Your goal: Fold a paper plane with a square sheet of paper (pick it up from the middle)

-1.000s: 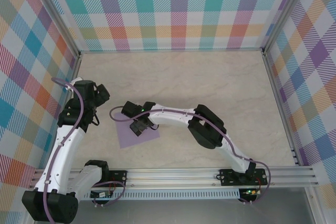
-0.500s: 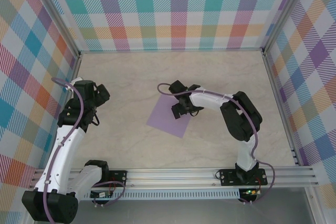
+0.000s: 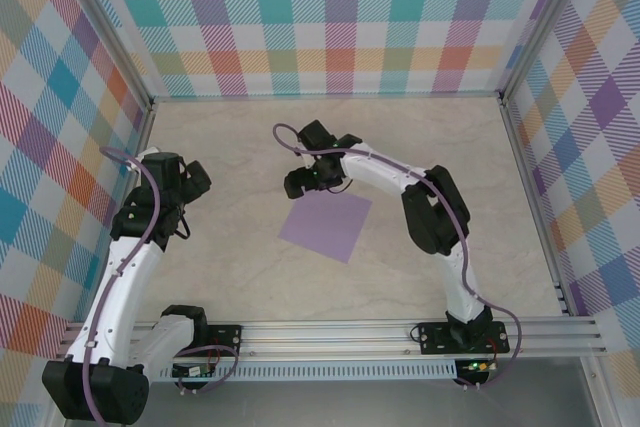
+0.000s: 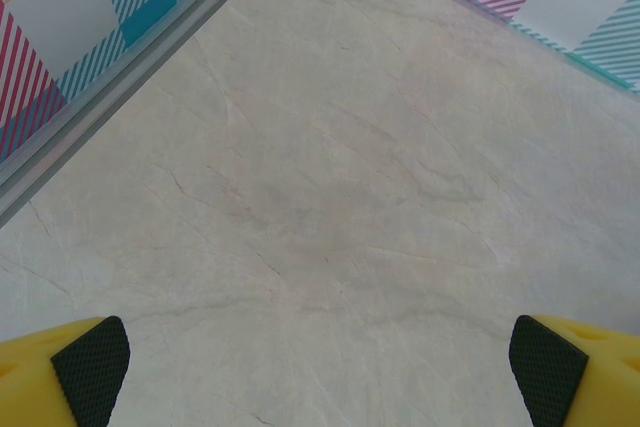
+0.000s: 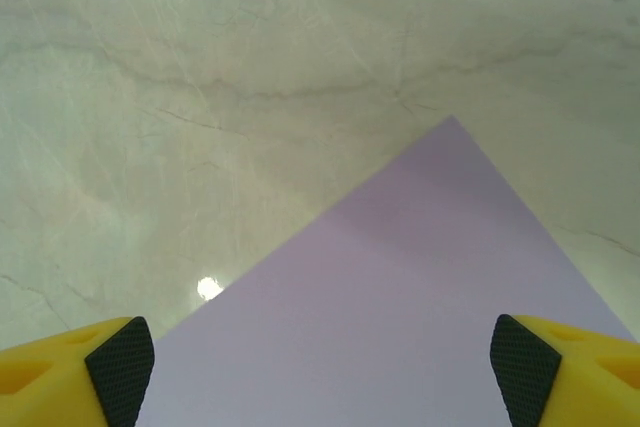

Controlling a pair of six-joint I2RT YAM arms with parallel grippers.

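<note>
Jaws on both arms stand released and hold nothing. We see the left gripper (image 4: 318,369) spread wide over bare table (image 3: 450,167), and the right gripper (image 5: 322,362) with its pads (image 5: 120,357) far apart above lavender paper.

From the top camera, the square sheet of paper (image 3: 325,227) lies flat and unfolded near the table's centre, turned so its corners point outward. The right gripper hangs at the sheet's 11 o'clock, over its far corner rather than its middle. We judge the pick-up from the middle is not yet set up and no fold has been made. The left gripper waits at the sheet's 9 o'clock, well apart, probably kept clear until a fold needs a second hold.

The right wrist camera adds what the top camera cannot. One crisp corner points to 12 o'clock and sits flush on the stone-patterned surface. The top camera alone gives us the whole square and both arms' spacing.
</note>
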